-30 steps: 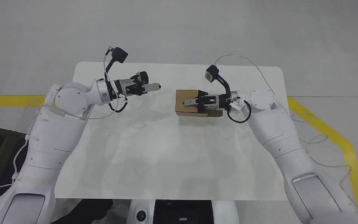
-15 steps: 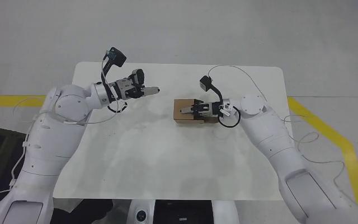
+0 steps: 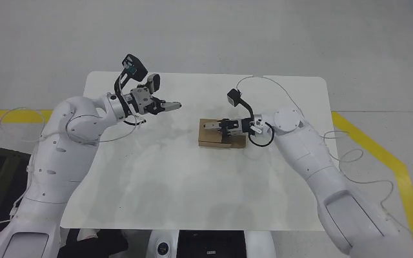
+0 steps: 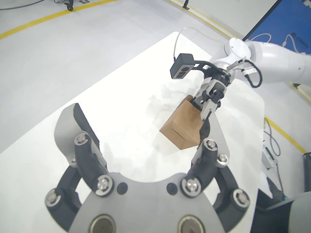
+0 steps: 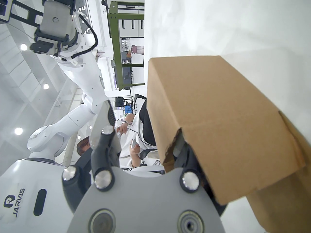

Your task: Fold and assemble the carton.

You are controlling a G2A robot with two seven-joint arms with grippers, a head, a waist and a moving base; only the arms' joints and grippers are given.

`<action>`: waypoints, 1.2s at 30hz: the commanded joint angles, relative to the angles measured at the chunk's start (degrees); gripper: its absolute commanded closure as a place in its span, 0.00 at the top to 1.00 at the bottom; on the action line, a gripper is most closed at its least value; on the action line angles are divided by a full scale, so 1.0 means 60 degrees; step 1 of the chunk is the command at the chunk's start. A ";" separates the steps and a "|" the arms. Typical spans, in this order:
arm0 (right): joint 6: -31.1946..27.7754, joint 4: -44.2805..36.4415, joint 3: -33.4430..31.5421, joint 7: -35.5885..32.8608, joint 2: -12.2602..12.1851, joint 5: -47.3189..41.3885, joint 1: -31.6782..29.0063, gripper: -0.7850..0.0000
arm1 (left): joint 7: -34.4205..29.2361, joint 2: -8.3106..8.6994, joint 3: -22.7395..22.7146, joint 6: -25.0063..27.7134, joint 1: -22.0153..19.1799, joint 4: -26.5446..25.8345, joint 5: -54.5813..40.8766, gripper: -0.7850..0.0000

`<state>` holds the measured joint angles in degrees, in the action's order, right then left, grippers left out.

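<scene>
- The brown carton (image 5: 213,122) lies on the white desk (image 3: 193,187), near its middle.
- The right pincer (image 3: 213,126) is spread at the carton's end: one finger is hidden inside, the other is outside, apart from the wall.
- The left pincer (image 4: 143,127) is spread too, well apart from the carton.

light: bright, even, from round ceiling lamps (image 5: 23,47) | glare: white counter (image 4: 136,78) washes out toward its middle | shadows: soft, faint beside carton (image 4: 179,124) | edges: wrist views bow straight lines
</scene>
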<state>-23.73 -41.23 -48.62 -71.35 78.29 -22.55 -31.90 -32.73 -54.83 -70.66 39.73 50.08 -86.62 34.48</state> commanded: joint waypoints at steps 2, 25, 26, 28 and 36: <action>-0.0019 -0.0179 -0.0225 -0.0175 -0.0112 -0.0018 -0.0056 0.98 | 0.0747 0.0007 -0.0003 0.0592 0.0126 0.0009 0.0779 1.00; 0.1345 -0.5508 -0.3460 -0.0320 -0.1602 0.0719 -0.2926 1.00 | 0.8841 -0.0171 0.1335 0.1679 0.0534 0.0896 0.9200 1.00; 0.1406 -0.5652 -0.3522 -0.0326 -0.1632 0.0732 -0.3021 1.00 | 0.8924 -0.0181 0.1419 0.1668 0.0524 0.0937 0.9319 1.00; 0.1463 -0.5898 -0.3634 -0.0291 -0.1688 0.0831 -0.3188 1.00 | 0.8881 -0.0213 0.1606 0.1670 0.0509 0.0984 0.9465 1.00; 0.1315 -0.6335 -0.3665 -0.0188 -0.1788 0.1395 -0.3438 1.00 | 0.8346 -0.0369 0.2138 0.1658 0.0372 0.0906 0.9363 1.00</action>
<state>-15.87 -79.29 -70.61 -72.45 67.55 -14.09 -52.55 17.45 -57.00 -58.05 49.59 52.39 -81.15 90.52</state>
